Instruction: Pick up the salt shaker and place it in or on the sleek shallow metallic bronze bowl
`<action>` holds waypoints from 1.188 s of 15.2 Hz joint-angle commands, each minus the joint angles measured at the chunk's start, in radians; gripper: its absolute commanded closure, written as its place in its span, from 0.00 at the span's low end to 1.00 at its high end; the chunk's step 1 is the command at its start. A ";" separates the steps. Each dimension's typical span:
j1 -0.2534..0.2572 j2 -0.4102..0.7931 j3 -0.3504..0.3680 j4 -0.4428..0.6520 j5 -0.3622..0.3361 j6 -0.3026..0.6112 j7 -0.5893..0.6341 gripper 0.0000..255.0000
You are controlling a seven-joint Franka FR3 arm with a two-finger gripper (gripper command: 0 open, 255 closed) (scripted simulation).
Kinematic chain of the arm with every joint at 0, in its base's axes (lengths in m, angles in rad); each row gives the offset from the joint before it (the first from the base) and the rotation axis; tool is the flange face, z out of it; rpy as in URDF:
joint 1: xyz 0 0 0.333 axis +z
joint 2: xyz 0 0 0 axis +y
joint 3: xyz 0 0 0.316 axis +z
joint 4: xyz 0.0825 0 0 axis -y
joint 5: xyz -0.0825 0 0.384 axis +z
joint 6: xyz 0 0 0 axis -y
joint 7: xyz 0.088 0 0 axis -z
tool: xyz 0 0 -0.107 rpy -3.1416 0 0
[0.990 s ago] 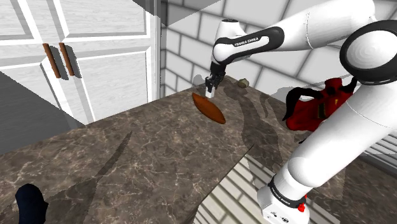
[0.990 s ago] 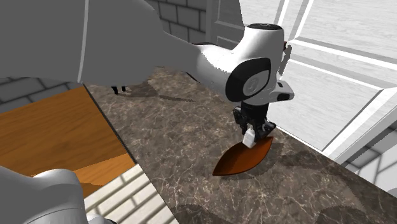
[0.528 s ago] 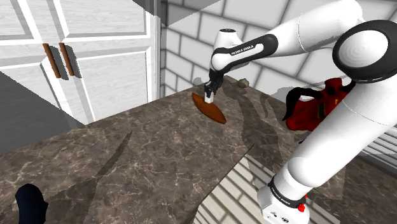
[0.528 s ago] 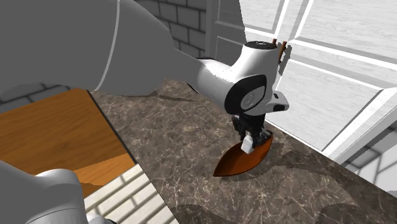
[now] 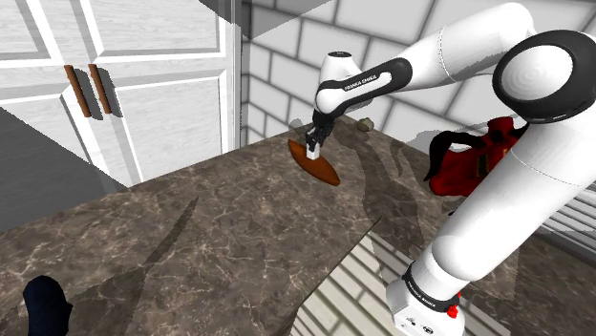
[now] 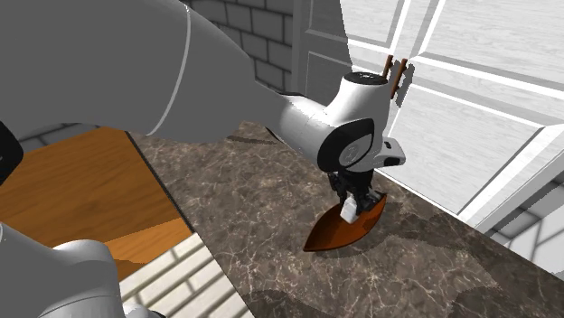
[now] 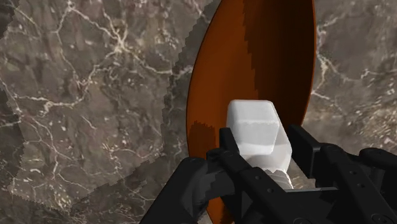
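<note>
- The pick-up looked done: the small white blocky salt shaker sat clasped between the two black fingers of the all-black gripper, which pressed on its opposite sides.
- The carry also appeared done. The shaker hung directly over the shallow, glossy bronze-brown, leaf-shaped bowl, toward its end nearer the wall rather than its middle.
- In the second exterior view the shaker's lower end sat very low against the bowl's inner surface. Whether it was touching or just clear of the surface could not be told.
- By my reading, what was left was the final step: settle the shaker onto the bowl, let go, and lift the hand away. Nothing showed that the shaker had been let go.
- The bowl lay on the dark brown veined marble counter, near its far edge and close to the pale brick wall.
- The white arm rose from its stand at the shoulder view's lower right, arched high, and reached out to the upper left. Its last link bent downward, so the hand pointed nearly straight down at the bowl with a slight lean.
</note>
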 commanded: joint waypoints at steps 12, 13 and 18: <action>0.005 -0.058 0.005 0.039 0.005 -0.097 -0.003 0.00; 0.006 -0.072 0.007 0.051 0.007 -0.123 -0.003 0.00; 0.006 -0.072 0.007 0.051 0.007 -0.123 -0.003 0.00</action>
